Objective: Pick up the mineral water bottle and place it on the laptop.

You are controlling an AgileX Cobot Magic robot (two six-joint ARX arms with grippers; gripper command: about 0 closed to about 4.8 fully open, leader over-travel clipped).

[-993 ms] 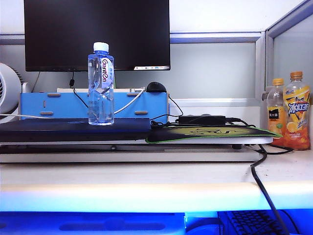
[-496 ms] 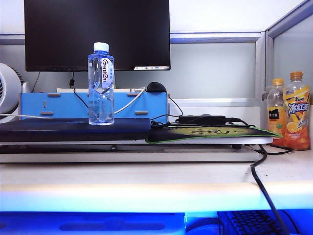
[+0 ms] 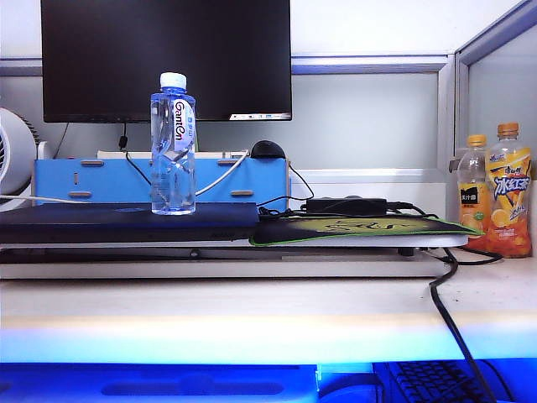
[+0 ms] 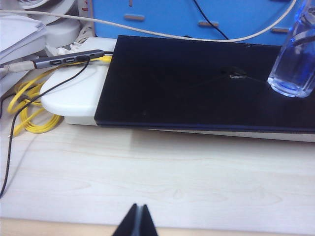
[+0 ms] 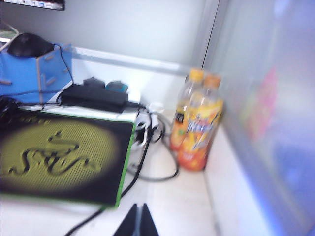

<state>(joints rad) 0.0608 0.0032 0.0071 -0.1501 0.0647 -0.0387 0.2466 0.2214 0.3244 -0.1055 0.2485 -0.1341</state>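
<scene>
Desk (image 3: 252, 319) view from my end: left gripper (image 4: 138, 221) pressed together over bare wood, right gripper (image 5: 137, 220) also pinched closed, empty, near the mouse pad (image 5: 59, 157). Farther back, mineral water bottle (image 3: 173, 143) stands upright on the laptop (image 3: 126, 222).

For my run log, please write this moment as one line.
mineral water bottle: upright on laptop | left gripper: shut | right gripper: shut
</scene>
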